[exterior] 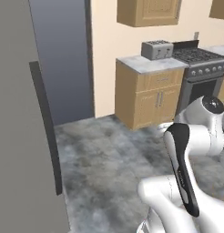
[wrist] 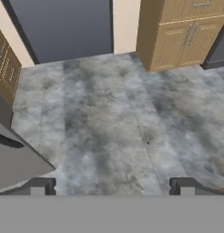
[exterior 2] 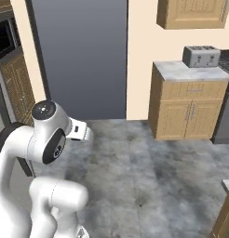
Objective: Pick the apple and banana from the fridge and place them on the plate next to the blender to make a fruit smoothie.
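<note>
Looking forward over the white robot arm with dark joints point(exterior: 191, 150), the scene is a kitchen with a mottled grey stone floor point(exterior 2: 149, 167). At the near left in the left base view stands the tall grey fridge point(exterior: 20, 136), its door shut and its long dark curved handle point(exterior: 46, 127) running down the front edge. The apple, banana, plate and blender cannot be seen, so their places cannot be told.

Beyond the fridge, at the far left, a flat blue-grey wall panel point(exterior 2: 79, 56) reaches down to the floor. To its right is a cream wall, then a light wooden base cabinet with a pale grey stone top point(exterior 2: 191, 104). A small silver toaster point(exterior 2: 201, 56) sits on that top. Farther right stands a dark stove with a row of knobs point(exterior: 205, 73). Wooden wall cupboards point(exterior: 148, 11) hang above.

In the hand view the two-finger gripper point(wrist: 112, 186) points down at bare floor, fingertips point(wrist: 38, 186) spread wide apart and holding nothing.

The floor between fridge, panel and cabinet lies open. A dark wooden cabinet edge point(wrist: 4, 68) borders the left side.
</note>
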Robot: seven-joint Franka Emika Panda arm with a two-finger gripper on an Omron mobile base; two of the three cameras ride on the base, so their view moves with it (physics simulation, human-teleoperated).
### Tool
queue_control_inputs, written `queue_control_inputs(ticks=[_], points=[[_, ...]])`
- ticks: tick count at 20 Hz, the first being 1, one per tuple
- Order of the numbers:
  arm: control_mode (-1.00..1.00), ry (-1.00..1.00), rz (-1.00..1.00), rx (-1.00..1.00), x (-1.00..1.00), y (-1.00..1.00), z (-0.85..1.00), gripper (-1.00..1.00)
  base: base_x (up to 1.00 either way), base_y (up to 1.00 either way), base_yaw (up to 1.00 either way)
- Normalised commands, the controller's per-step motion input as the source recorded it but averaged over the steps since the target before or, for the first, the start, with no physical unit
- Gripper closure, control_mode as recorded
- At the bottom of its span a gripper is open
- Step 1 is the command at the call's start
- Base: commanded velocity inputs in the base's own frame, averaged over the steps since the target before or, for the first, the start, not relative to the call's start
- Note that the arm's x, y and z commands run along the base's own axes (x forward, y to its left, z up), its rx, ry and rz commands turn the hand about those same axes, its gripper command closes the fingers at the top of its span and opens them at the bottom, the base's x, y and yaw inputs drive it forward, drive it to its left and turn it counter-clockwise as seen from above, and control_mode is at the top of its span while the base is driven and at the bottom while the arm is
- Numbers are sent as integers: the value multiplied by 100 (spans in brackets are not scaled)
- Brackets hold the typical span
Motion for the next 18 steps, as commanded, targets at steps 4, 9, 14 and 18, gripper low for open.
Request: queue_control_inputs(ticks=[4, 9, 14, 18], points=[[100, 0, 0, 0, 0, 0, 0, -100, 100, 16, 2], [100, 0, 0, 0, 0, 0, 0, -100, 100, -32, 4], [100, 0, 0, 0, 0, 0, 0, -100, 100, -10, 11], [100, 0, 0, 0, 0, 0, 0, -100, 100, -7, 11]])
